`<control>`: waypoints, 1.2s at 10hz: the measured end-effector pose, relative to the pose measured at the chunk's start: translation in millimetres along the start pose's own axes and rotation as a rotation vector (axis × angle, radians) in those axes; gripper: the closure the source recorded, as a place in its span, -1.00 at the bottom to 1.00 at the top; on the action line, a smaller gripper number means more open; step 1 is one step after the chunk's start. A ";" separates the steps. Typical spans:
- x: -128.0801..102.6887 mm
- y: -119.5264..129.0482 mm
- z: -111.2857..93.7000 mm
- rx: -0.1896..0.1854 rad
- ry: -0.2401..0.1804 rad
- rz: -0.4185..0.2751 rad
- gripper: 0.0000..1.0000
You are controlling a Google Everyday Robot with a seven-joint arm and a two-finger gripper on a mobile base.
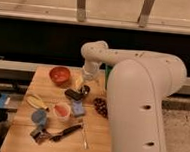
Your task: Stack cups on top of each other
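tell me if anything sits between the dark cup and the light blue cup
Yes: the whitish red-lined cup sits roughly between the dark cup and light blue cup. The gripper is right above the dark cup.

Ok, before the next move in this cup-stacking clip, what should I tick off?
1. Gripper located: ok, well above the back of the table, right of the orange bowl.
2. Dark cup found: ok, below the gripper.
3. Dark cup gripped: cannot tell.
4. Light blue cup reachable: ok, front left, nothing on top.
5. Cups stacked: not ok, they sit apart.
6. Path between them: not ok, the whitish cup sits in the way.
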 end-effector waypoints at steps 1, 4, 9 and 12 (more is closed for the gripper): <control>-6.4 8.5 6.0 -0.015 0.007 -0.017 -0.60; -12.6 10.2 14.8 -0.022 0.021 -0.016 -0.60; 10.6 -44.8 4.6 -0.013 -0.020 0.122 -0.60; 1.8 -49.0 7.9 -0.023 -0.033 0.152 -0.60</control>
